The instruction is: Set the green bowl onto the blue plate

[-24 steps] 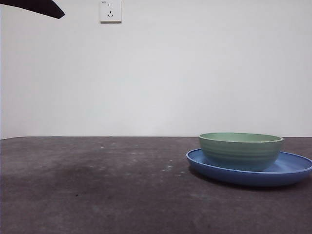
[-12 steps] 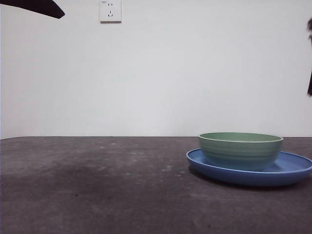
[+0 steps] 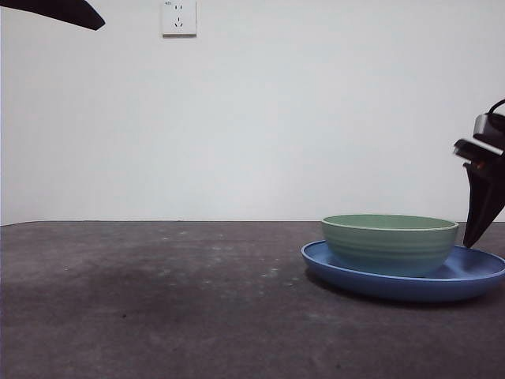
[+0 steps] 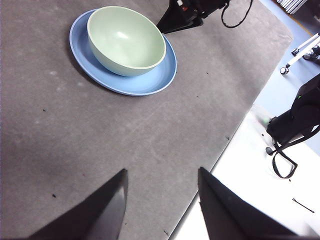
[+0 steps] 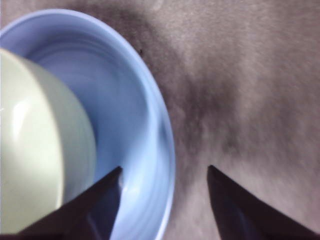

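The green bowl (image 3: 390,242) sits upright on the blue plate (image 3: 473,278) at the right of the table. Both also show in the left wrist view: bowl (image 4: 126,39), plate (image 4: 156,80). My right gripper (image 3: 479,207) comes in at the right edge, low beside the plate's rim; its jaws are open and empty. In the right wrist view its gripper (image 5: 165,185) stands over the plate's rim (image 5: 162,145), with the bowl (image 5: 35,155) to one side. My left gripper (image 4: 161,187) is open and empty, high and away from the plate.
A dark grey mat (image 3: 158,300) covers the table. A white wall socket (image 3: 178,17) is on the back wall. The left arm shows as a black tip (image 3: 63,11) at the top left. The table's edge (image 4: 220,155) shows in the left wrist view.
The right gripper has come into the front view from the right edge and dropped down beside the plate. The bowl and plate have not moved.
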You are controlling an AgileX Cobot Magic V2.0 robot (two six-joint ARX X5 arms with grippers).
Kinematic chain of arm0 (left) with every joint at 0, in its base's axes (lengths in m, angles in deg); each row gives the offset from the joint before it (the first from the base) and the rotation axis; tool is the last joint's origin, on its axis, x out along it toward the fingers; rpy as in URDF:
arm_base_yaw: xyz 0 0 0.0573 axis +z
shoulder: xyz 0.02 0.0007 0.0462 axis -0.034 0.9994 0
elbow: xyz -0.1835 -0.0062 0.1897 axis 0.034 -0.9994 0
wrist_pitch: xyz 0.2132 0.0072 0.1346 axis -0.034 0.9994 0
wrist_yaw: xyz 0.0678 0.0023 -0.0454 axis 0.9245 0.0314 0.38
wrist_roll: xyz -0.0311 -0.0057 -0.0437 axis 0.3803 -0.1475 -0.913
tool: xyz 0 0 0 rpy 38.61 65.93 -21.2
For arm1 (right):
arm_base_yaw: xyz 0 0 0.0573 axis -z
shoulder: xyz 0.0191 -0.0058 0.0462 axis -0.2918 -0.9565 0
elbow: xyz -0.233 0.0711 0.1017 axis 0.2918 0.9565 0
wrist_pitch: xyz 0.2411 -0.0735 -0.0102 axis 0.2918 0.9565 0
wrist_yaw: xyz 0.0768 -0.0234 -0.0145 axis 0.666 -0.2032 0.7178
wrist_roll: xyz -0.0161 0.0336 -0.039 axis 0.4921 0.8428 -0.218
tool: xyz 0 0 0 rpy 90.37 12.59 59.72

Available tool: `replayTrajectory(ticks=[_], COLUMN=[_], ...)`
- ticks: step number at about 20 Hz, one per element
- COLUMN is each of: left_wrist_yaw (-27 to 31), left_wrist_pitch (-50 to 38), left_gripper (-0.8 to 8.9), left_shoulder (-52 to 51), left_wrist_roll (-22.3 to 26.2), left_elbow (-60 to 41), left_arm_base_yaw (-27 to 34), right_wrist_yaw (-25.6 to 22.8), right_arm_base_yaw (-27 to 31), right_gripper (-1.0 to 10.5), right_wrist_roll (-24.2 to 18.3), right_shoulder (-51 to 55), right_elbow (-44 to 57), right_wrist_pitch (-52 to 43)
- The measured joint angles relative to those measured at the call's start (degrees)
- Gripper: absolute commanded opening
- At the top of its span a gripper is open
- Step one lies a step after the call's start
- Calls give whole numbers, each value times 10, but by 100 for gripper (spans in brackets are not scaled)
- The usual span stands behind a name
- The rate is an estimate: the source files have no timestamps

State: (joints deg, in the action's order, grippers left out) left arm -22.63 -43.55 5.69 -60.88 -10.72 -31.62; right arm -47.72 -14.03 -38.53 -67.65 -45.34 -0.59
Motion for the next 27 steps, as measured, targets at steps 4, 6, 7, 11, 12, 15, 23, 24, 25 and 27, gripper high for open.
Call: replayTrajectory(ticks=[4, 6, 7, 11, 12, 15, 23, 24, 25, 27], left_wrist_yaw=[0, 0, 0, 0, 0, 0, 0, 0, 0, 0], left_wrist_pitch=[0, 0, 0, 0, 0, 0, 1, 1, 1, 0], left_gripper=[225, 225, 225, 225, 225, 225, 225, 225, 225, 225], left_shoulder=[0, 0, 0, 0, 0, 0, 0, 0, 0, 0], left_wrist_roll=[0, 0, 0, 0, 0, 0, 0, 0, 0, 0], left_elbow=[0, 0, 0, 0, 0, 0, 0, 0, 0, 0], left_arm_base_yaw=[0, 0, 0, 0, 0, 0, 0, 0, 0, 0], right_wrist_yaw=[0, 0, -2, -15, -14, -13, 28, 35, 46, 65], right_arm_base_yaw=[-10, -11, -11, -10, -10, -10, -9, -9, -9, -15], right_gripper=[125, 74, 44, 10, 10, 10, 10, 10, 10, 10], right_wrist_roll=[0, 0, 0, 0, 0, 0, 18, 24, 30, 46], right_shoulder=[-16, -25, -29, -31, -31, -31, 47, 59, 67, 80], right_elbow=[0, 0, 0, 0, 0, 0, 0, 0, 0, 0], right_wrist_pitch=[-24, -29, -29, -35, -35, -35, -35, -36, -37, -43])
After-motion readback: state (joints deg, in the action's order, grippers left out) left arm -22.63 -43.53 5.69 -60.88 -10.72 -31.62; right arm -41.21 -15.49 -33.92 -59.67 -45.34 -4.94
